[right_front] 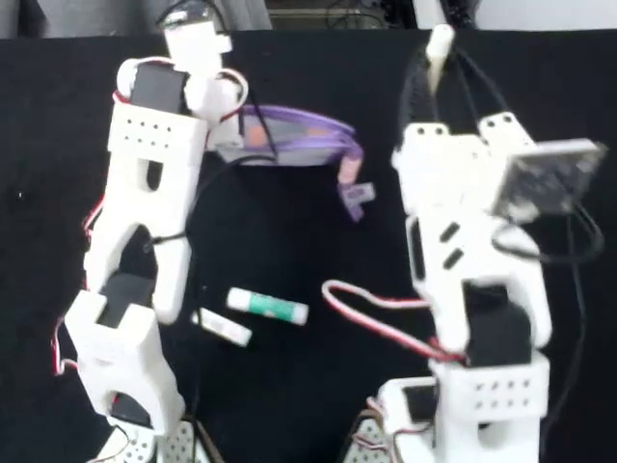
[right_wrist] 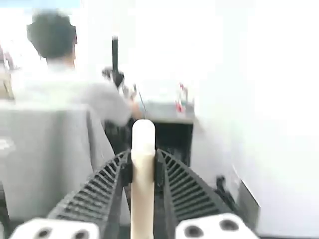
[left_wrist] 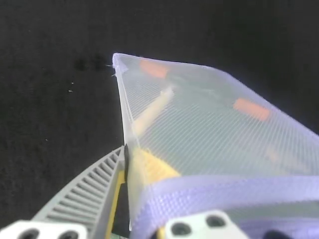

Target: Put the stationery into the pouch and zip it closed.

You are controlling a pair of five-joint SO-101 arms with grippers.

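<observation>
Beside the pouch [right_front: 289,140] in the high view, the left arm's wrist covers its own fingers, so the grip on the bag cannot be read from there. In the left wrist view the near part of the pouch is cut off by the frame. Its contents show only dimly through the mesh: two orange patches, a pale stick shape, and a yellow mass near the hem that may be an item or a finger pad.

The left gripper [left_wrist: 124,154] is closed on the pouch's side seam. One ribbed grey finger [left_wrist: 87,199] lies against the outside of the mesh, while the other is hidden behind the purple zip band. The pouch is held at that corner and stretches away from the fingers over the black desk [right_front: 308,241]. A purple tab [right_front: 355,198] hangs off its far end.

To the right of the pouch, the right gripper [right_wrist: 143,158] is raised, its fingers pressed tight on a cream stick [right_wrist: 143,134] that stands up out of them, well apart from the pouch.

On the desk nearer the arm bases than the pouch lie a glue stick [right_front: 268,306] and, just beside it, a small white item [right_front: 222,326], too small to identify. Neither touches any fingers.
</observation>
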